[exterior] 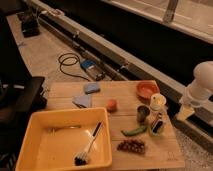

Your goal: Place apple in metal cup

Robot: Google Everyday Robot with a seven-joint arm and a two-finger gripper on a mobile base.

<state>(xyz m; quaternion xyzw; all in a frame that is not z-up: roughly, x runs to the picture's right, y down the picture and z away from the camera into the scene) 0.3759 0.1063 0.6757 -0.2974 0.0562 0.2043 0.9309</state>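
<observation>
The apple (111, 105), small and orange-red, lies on the wooden table (60, 90) near its middle. The metal cup (143, 113), short and grey with a dark inside, stands upright to the right of the apple, a small gap apart. My white arm (202, 82) comes in from the right edge, off the table. My gripper (183, 112) hangs high beside the table's right edge, well to the right of the cup and apart from both things.
A pale cream cup (157, 101) and an orange bowl (148, 90) stand behind the metal cup. A green pepper (134, 131), a small bottle (158, 125) and dark grapes (131, 146) lie in front. A yellow tub (35, 150) with a brush (89, 147) fills the left front. Two blue sponges (91, 88) lie at the back.
</observation>
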